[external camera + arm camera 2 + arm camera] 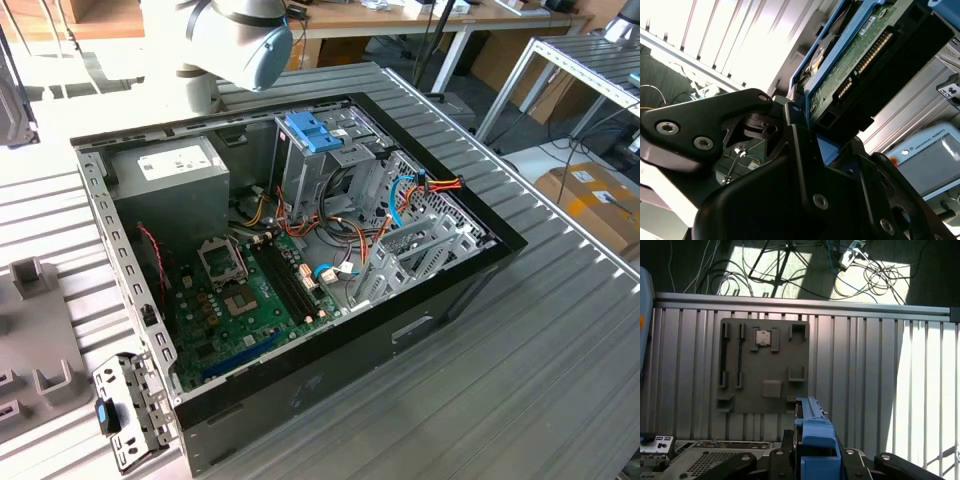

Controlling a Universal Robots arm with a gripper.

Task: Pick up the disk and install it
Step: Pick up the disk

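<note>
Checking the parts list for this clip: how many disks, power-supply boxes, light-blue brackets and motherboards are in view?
Disk, held in the hand: 1
Grey power-supply box: 1
Light-blue bracket atop the drive cage: 1
Motherboard: 1
Total: 4

Open computer case (420, 320) lies on its side on a ribbed aluminium table (540, 380). Inside the case: grey power-supply box (172, 180) in the far corner, green motherboard (235, 305) on the floor beside it, metal drive cage (335, 170) topped by a light-blue bracket (313, 131). Loose metal bracket (128, 410) just beside the case's near corner. Grey fixture plate (30, 340) near that corner. Cardboard box (600, 205) well apart from the case.
</note>
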